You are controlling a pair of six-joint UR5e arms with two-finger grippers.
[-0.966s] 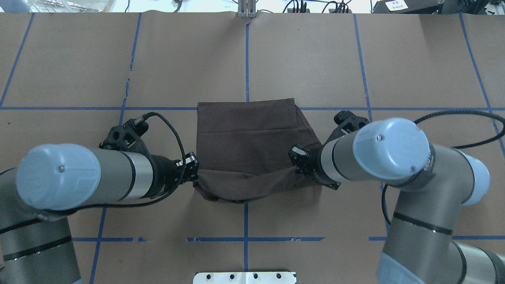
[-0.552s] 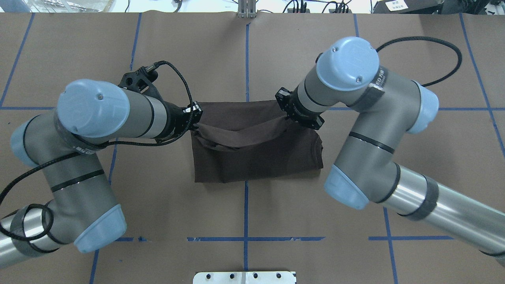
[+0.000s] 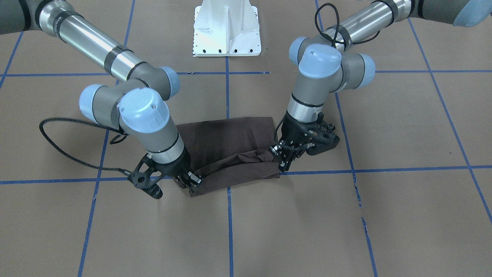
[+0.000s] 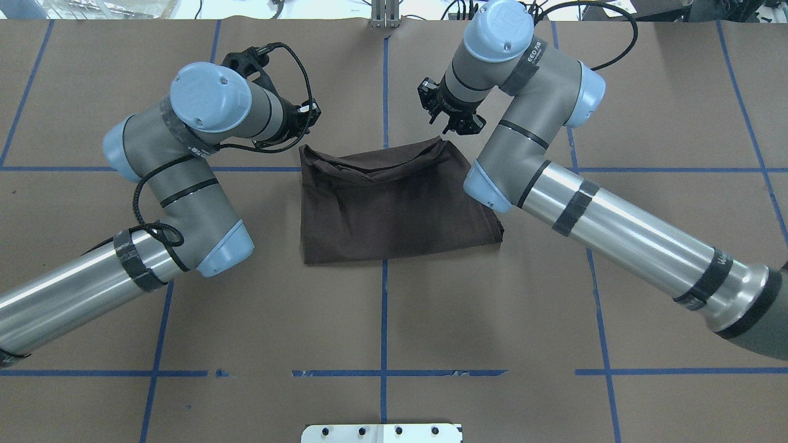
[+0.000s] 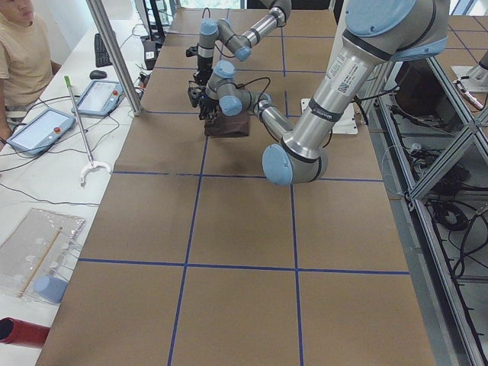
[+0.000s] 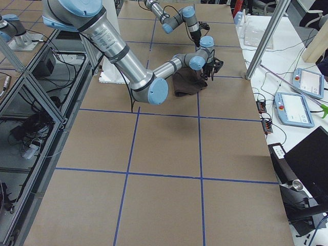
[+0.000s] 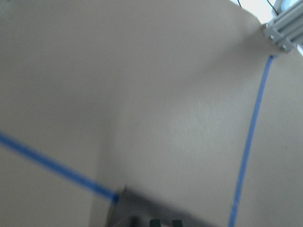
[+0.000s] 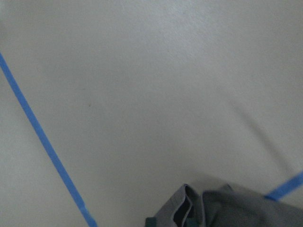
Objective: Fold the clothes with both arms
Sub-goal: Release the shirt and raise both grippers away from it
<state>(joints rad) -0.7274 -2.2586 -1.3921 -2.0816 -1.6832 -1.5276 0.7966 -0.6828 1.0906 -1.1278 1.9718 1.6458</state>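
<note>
And here's the T-shirt (image 4: pixel 394 209), a dark brown folded rectangle flat on the brown-papered table (image 4: pixel 258 307). It lies across the centre blue tape line (image 4: pixel 383 320), and its edge farthest from the robot is rumpled into a sagging ridge. Overhead, the left gripper (image 4: pixel 313 117) sits just off that far edge at the shirt's left corner and the right gripper (image 4: pixel 448 122) just off the right corner, and from up here a sliver of table seems to show between the left one and the fabric. Switch to the front-facing camera and it reads differently: the left gripper (image 3: pixel 283 163) and the right gripper (image 3: pixel 192 179) both look to be touching the shirt's corners, with the raised ridge running between them. The wrist cameras get closest, with the T-shirt (image 7: pixel 142 208) bunched at the bottom edge of the left one and a doubled hem of the T-shirt (image 8: pixel 227 208) at the bottom of the right. Both are blurred and catch only slivers of the fingers, though, so I can't tell whether either pair of jaws is nipping the hem or standing apart. The white pedestal base (image 3: pixel 226 30) stands well apart from the shirt's robot-side edge. The left-end and right-end cameras both pick up a person (image 5: pixel 23 46) at a side bench (image 5: pixel 46 175), well away from the T-shirt (image 5: pixel 227 126). From the right end the T-shirt (image 6: pixel 187 84) shows small, the grippers beside it too tiny to read.
</note>
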